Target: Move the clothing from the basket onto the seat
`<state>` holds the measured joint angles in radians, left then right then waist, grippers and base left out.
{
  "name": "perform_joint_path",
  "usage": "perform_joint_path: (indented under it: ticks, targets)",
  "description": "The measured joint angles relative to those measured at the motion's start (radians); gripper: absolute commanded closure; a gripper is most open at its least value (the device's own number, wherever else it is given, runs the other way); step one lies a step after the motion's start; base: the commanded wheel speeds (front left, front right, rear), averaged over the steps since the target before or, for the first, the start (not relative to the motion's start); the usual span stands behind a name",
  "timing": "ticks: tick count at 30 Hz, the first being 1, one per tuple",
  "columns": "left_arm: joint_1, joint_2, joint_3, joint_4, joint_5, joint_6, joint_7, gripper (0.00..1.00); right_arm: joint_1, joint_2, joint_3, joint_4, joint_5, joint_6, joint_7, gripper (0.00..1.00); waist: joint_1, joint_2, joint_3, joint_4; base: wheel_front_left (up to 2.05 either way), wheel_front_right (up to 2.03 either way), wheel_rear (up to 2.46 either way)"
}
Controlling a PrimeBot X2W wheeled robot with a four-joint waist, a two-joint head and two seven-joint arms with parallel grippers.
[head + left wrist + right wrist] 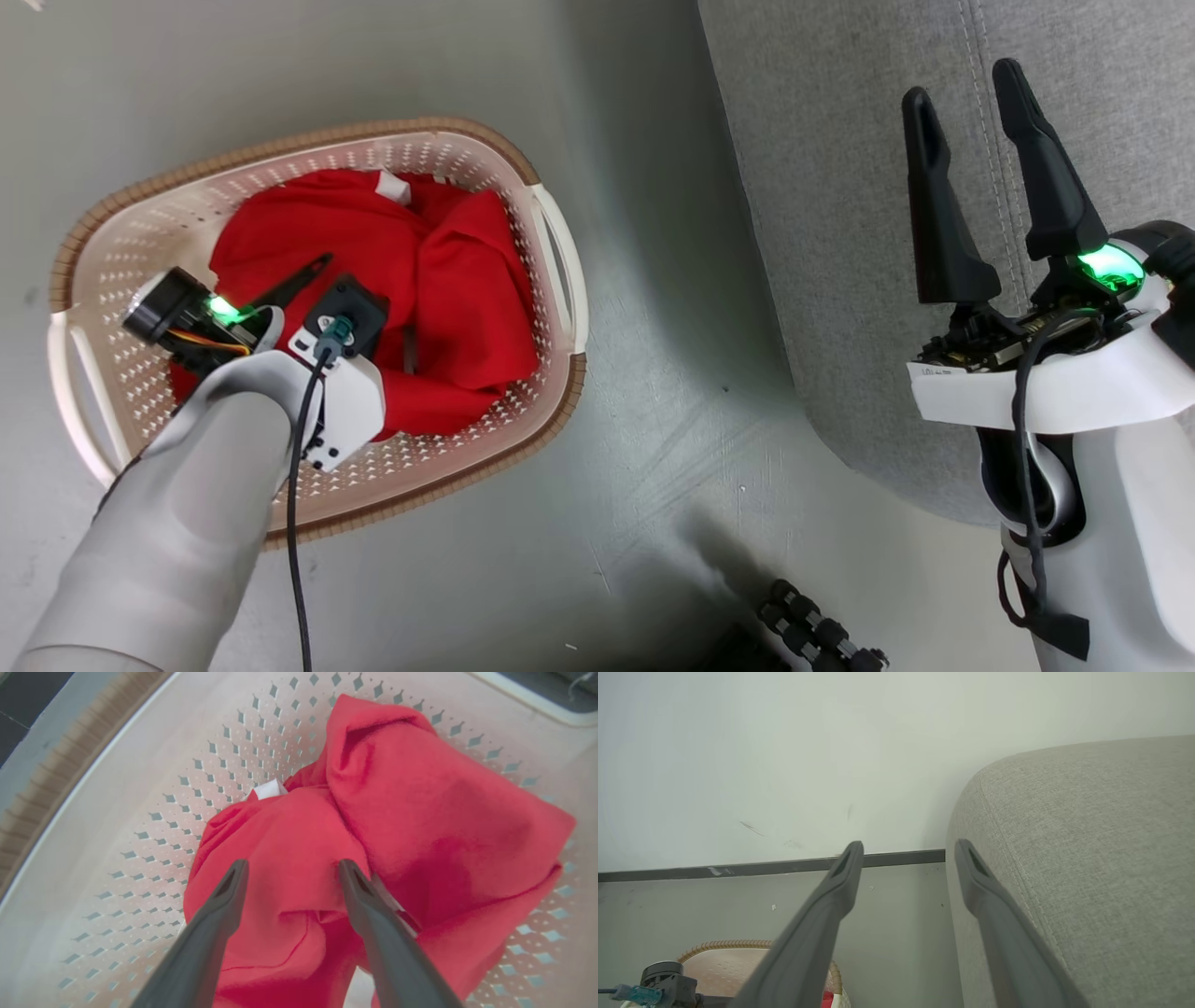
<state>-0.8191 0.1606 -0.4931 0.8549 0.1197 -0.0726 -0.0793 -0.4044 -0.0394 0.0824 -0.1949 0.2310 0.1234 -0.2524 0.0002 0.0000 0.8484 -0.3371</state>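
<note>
Red clothing: bunched in one heap inside the basket, none of it on the seat; the folds hid how many garments made up the heap.
White tag: poked out at the heap's far edge, close to the basket's perforated wall; any print on it was too small to read.
Left end effector: inside the basket, fingers spread apart with the tips at the red cloth. Whether they pressed into it could not be told. In the head view its own wrist housing hid most of it.
Right end effector: well to the right of the basket, over the seat, fingers spread apart and gripping nothing.
Basket's bottom: covered by the heap; the left forearm hid part of the near rim.
Seat: grey woven fabric with a seam line, to the right of the basket and apart from it, cut off at the frame's top and right.
Dark ribbed object: on the floor, nearer the robot than the basket, cut off by the lower edge and not identifiable.
Floor: pale grey, smooth, faintly scuffed; the basket stood on it.
Wall: pale, beyond the basket, with a dark baseboard where it met the floor.
</note>
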Motion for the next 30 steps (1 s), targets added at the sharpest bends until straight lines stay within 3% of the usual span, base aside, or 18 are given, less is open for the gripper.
perform_joint_path:
  ticks: [11, 12, 14, 30]
  targets:
    - [-0.042, 0.033, -0.009, 0.042, 0.041, 0.035, 0.035, 0.0, -0.063, 0.0, 0.013, 0.001, 0.038, 0.0, 0.0, 0.0, 0.0, 0.0, 0.058, -0.027, 0.0, 0.0, 0.0]
    - [-0.046, 0.033, -0.013, 0.044, 0.046, 0.035, 0.037, 0.51, -0.071, 0.0, 0.016, 0.002, 0.042, 0.0, 0.0, 0.0, 0.0, 0.0, 0.062, -0.029, 0.0, 0.0, 0.0]
    - [-0.056, 0.031, -0.022, 0.045, 0.056, 0.035, 0.039, 0.98, -0.081, 0.0, 0.021, 0.002, 0.047, 0.0, 0.0, 0.0, 0.0, 0.0, 0.069, -0.033, 0.0, 0.0, 0.0]
    - [-0.055, -0.008, -0.032, 0.04, 0.041, 0.034, 0.002, 1.0, -0.098, 0.0, 0.006, 0.045, 0.069, 0.0, -0.003, 0.0, -0.0001, 0.0, 0.045, -0.026, 0.0, 0.0, 0.0]
